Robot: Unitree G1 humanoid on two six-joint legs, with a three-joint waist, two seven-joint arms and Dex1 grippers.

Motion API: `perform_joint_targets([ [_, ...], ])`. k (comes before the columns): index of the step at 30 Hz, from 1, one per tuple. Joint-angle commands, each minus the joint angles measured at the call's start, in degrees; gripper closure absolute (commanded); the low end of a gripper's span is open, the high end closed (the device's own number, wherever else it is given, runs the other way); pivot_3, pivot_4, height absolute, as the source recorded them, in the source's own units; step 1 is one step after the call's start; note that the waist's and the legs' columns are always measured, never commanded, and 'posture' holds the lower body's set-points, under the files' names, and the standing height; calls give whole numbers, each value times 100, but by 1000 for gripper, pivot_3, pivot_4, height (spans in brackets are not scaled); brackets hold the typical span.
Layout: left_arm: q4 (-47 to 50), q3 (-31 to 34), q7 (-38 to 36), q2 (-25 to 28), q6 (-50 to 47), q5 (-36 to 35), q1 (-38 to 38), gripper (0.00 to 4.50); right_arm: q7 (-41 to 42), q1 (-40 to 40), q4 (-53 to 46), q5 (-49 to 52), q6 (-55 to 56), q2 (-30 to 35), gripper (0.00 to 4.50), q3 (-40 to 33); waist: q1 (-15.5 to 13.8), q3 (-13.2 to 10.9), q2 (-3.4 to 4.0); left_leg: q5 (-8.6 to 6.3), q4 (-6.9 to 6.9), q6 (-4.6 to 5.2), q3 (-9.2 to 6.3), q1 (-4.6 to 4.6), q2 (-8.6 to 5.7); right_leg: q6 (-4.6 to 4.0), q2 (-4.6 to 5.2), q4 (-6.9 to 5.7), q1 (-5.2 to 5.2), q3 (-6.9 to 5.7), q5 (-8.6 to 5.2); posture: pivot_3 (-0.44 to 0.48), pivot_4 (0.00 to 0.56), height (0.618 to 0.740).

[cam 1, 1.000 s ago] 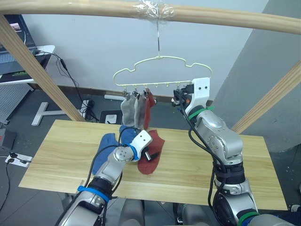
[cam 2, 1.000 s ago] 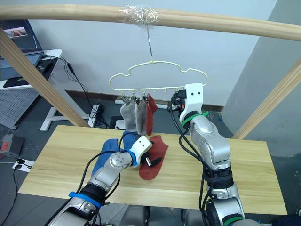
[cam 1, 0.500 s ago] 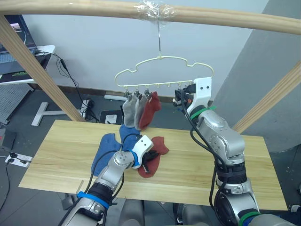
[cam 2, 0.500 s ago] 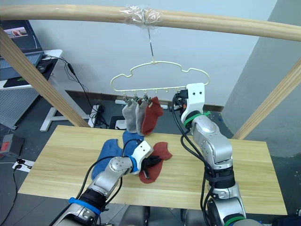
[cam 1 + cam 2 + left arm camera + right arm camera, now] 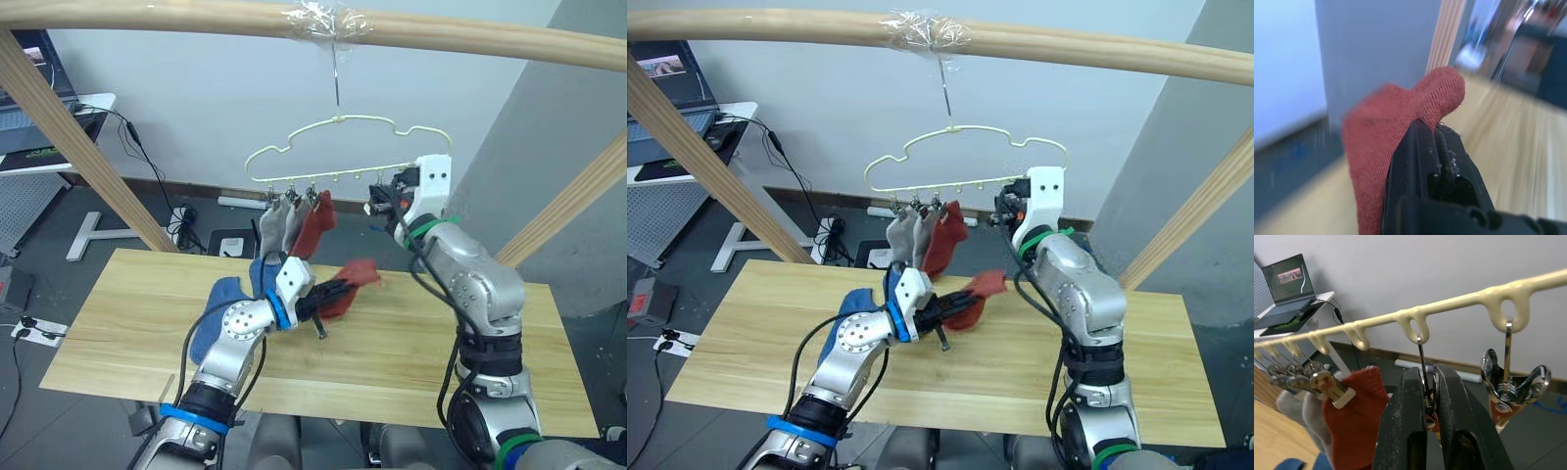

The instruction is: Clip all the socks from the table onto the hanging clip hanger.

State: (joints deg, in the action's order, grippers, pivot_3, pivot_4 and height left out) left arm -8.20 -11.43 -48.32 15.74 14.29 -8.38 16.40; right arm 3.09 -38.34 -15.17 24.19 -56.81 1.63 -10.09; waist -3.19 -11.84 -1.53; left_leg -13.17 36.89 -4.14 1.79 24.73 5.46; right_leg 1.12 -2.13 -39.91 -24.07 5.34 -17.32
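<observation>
The left gripper is pinched on one rust-red sock, held in the air above the table, its free end flaring toward 2 o'clock from the fingers. In the left wrist view the black fingers press together on a fold of that red knit.

The right gripper is raised at the right end of the clip hanger. In the right wrist view its two fingers squeeze one dark metal clip hanging from a loop of the pale yellow-green wire; a second bare clip hangs from the next loop at 3 o'clock of it.

The hanger hangs by its hook from a round wooden pole overhead, the hook wrapped in clear tape. At the left end of its clip row, three socks are clipped side by side: two light grey socks and one more rust-red sock.

On the table, at 9 o'clock of the left gripper, two blue socks lie partly overlapping, near the table's far edge. That makes six socks counted: three on the hanger, one in the left gripper, two on the wood.

Beyond the table's far left corner, a laptop stands open on a white desk.
</observation>
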Motion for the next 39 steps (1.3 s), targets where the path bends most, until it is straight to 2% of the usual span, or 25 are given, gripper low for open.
perform_joint_targets([
  [1, 277, 172, 81, -31, 594, -117, -25, 4467, -408, -317, -171, 597, -904, -145, 4496, -896, 6, 0, 0, 0, -1, 0, 0, 0, 0, 0, 0, 0, -2, 0, 0, 153, 217, 740],
  [9, 191, 307, 529, -140, 1268, 21, 54, 4467, -1366, -1230, -117, 1614, -2810, -939, 4496, -2968, -2, -1, 1, 0, -2, 0, 0, 3, -1, 0, 2, 3, -2, -1, 0, 153, 219, 740],
  [14, 125, 291, 718, -259, 1399, 83, 121, 4467, -1674, -1619, -120, 1694, -3332, -1180, 4496, -3629, -7, -1, 1, 0, -2, 1, -2, 6, -5, 0, 6, 7, -1, -5, 0, 153, 218, 740],
  [27, 221, 213, 911, -325, 1413, 111, 144, 4467, -1975, -1945, -132, 1735, -3569, -1507, 4496, -4149, -9, -1, 1, 0, -5, 1, -8, 9, -6, 0, 6, 13, 0, -14, 0, 153, 216, 740],
  [39, 187, 118, 982, -475, 1402, 164, 250, 4467, -2373, -1911, -225, 2095, -3569, -1817, 4496, -4164, -10, 0, 1, 0, -6, 1, -9, 12, -6, 0, 6, 16, 0, -15, 0, 152, 211, 740],
])
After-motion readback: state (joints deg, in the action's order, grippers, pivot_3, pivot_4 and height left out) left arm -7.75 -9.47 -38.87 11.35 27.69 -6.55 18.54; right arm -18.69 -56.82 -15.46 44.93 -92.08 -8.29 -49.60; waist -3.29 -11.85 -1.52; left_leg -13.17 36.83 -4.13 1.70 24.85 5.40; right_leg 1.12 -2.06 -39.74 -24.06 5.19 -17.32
